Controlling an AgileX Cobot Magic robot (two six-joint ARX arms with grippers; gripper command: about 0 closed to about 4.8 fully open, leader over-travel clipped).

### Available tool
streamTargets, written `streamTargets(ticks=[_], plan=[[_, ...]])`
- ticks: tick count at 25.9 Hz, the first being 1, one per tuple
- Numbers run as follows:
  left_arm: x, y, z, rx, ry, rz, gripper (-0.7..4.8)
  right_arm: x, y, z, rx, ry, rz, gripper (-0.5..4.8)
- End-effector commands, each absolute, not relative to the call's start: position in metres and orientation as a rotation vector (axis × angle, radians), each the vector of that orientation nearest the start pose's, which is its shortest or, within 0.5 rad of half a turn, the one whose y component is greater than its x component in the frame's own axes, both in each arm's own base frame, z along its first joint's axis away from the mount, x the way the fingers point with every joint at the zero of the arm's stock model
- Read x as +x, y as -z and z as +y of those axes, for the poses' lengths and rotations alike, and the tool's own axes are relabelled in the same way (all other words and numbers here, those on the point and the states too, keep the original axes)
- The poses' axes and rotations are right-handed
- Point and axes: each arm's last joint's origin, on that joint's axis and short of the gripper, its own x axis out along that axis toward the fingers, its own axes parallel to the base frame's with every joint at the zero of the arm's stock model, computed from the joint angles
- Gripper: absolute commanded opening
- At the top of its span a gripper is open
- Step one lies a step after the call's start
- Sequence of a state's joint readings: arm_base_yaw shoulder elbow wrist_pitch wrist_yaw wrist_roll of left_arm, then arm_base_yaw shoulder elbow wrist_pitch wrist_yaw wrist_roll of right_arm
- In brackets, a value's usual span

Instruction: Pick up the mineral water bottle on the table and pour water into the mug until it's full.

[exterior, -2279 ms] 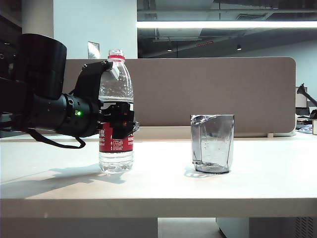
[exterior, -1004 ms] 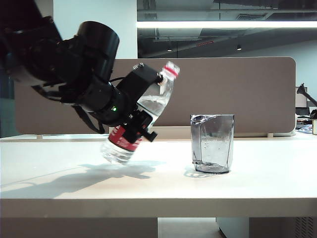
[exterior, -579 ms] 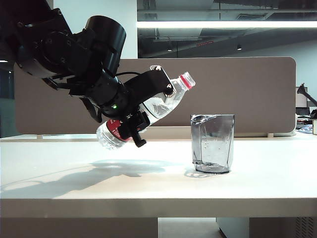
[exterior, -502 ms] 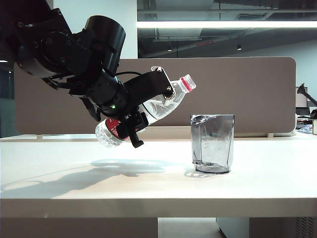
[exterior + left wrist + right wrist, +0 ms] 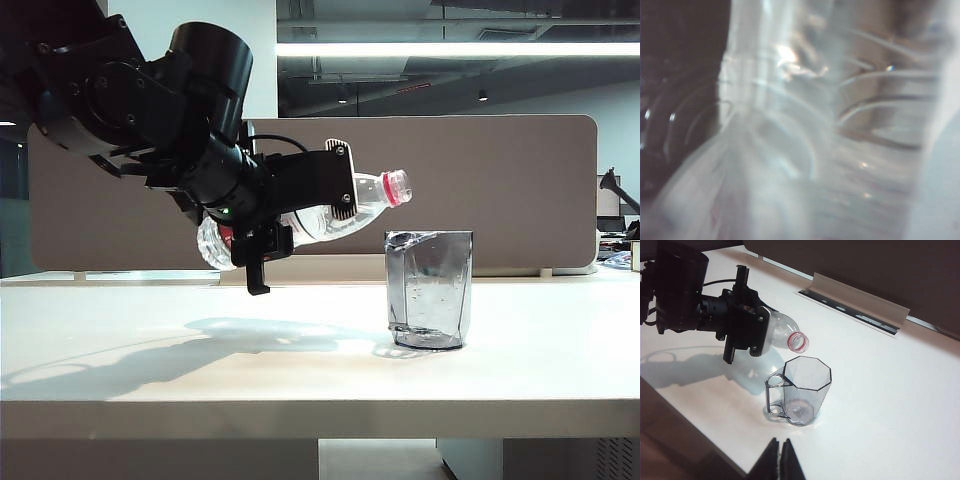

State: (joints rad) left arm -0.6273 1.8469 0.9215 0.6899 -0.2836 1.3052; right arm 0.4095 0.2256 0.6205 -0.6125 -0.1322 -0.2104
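**Bottle tipped near level, mouth above mug's left rim**

Left gripper (image 5: pixel 262 215) is clamped on the mineral water bottle (image 5: pixel 335 212), holding it in the air over the left-centre of the table (image 5: pixel 300 370). Since a second ago the bottle has swung from a steep tilt to almost horizontal, with the neck and red ring now pointing right at the mug (image 5: pixel 430 290). The open mouth sits slightly above the left edge of the mug rim; the right wrist view agrees (image 5: pixel 799 341). No water stream is visible and the mug looks about empty. The left wrist view is only a blur of clear plastic. Judgement: pour is about to start, and from about here the water should land in the mug. Right gripper (image 5: pixel 780 456) hangs high above the table edge near the mug, fingers pressed together, holding nothing.
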Motion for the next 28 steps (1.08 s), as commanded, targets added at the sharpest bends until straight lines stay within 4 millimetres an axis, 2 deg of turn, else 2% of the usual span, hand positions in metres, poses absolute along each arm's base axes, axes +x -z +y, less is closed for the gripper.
streamTargets(ticks=[1, 5, 14, 28], plan=[[0.314, -0.193, -0.22, 1.432, 0.362, -0.161, 1.74, 0.053, -0.293, 0.027, -0.233, -0.56, 0.148, 0.27], [0.315, -0.197, -0.221, 1.492, 0.343, -0.189, 1.74, 0.053, -0.293, 0.027, -0.233, -0.56, 0.148, 0.27], [0.33, -0.225, -0.231, 1.481, 0.327, -0.207, 1.74, 0.053, -0.293, 0.027, -0.233, -0.56, 0.148, 0.27], [0.34, -0.219, -0.215, 1.612, 0.357, -0.165, 1.74, 0.052, -0.294, 0.027, -0.232, -0.56, 0.14, 0.27]])
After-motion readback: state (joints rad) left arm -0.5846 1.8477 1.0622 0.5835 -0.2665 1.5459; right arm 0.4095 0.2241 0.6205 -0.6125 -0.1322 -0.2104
